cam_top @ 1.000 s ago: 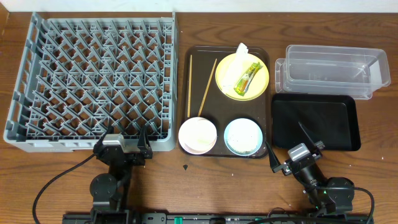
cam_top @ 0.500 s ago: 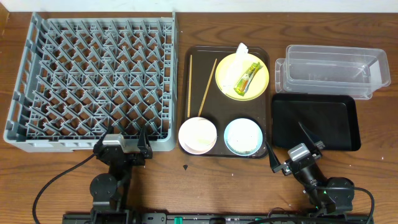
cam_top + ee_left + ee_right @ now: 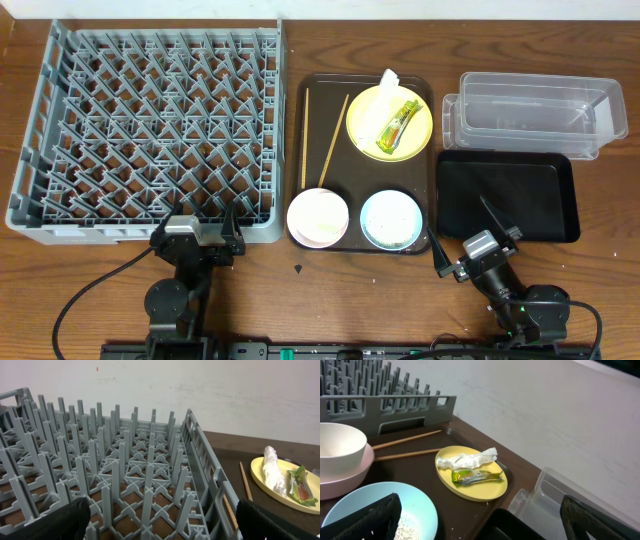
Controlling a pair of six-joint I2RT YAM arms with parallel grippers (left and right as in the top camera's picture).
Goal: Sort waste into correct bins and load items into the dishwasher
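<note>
left arm (image 3: 190, 248) folded back, jaws wide apart, empty | right arm (image 3: 486, 252) folded back, jaws wide apart, empty

My two arms (image 3: 172, 298) are black with round joints. A small grey box (image 3: 183, 230) sits just behind the left pincer (image 3: 200, 222), and there is one behind the right pincer (image 3: 460, 225) too. The fingers (image 3: 64, 521) are black and thin. Black cables (image 3: 75, 298) curl out far behind each pincer.
</note>
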